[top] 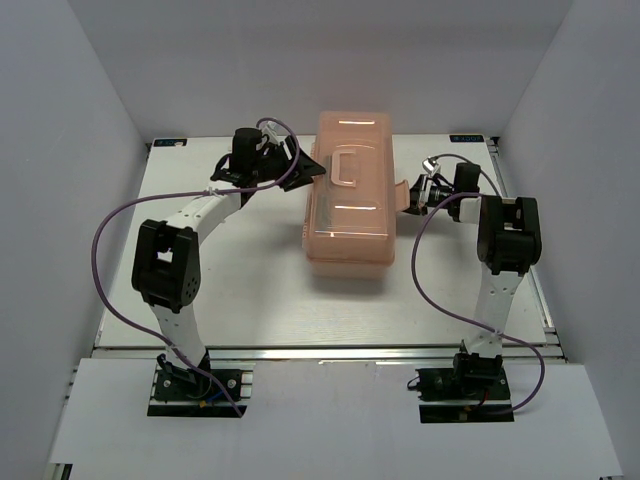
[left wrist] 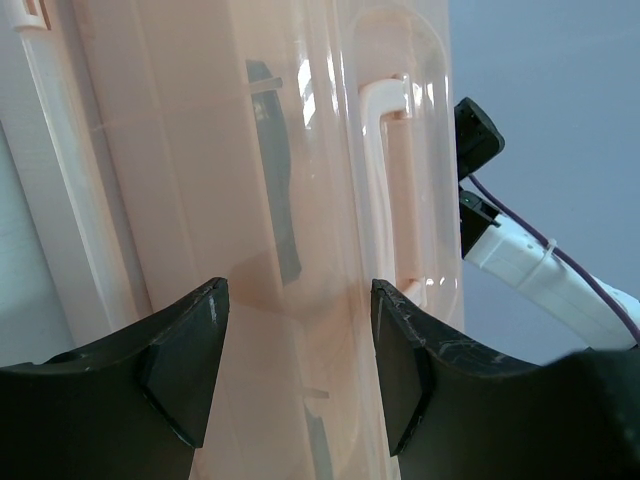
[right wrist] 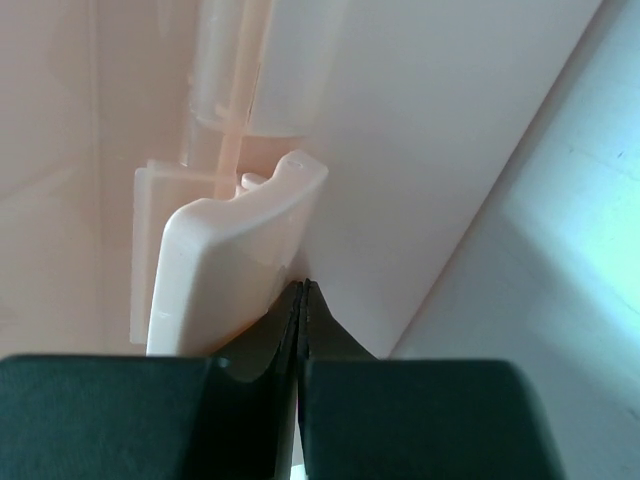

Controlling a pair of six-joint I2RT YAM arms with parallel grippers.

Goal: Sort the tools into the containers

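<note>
The salmon-pink translucent toolbox (top: 348, 200) stands closed in the middle of the table, lid handle (top: 346, 165) on top. My left gripper (top: 312, 170) is open at the box's left side, its fingers spread against the lid (left wrist: 298, 290) near the lid handle (left wrist: 385, 180). My right gripper (top: 405, 197) is shut and empty, its tips (right wrist: 302, 290) pushed in under the lower edge of the box's latch (right wrist: 230, 270) on the right side. Dark slim shapes (left wrist: 275, 190) show dimly through the plastic; I cannot tell which tools they are. No tool lies outside the box.
The white table (top: 230, 290) is ringed by grey walls. Purple cables loop from both arms. My right arm (left wrist: 530, 260) shows beyond the box in the left wrist view.
</note>
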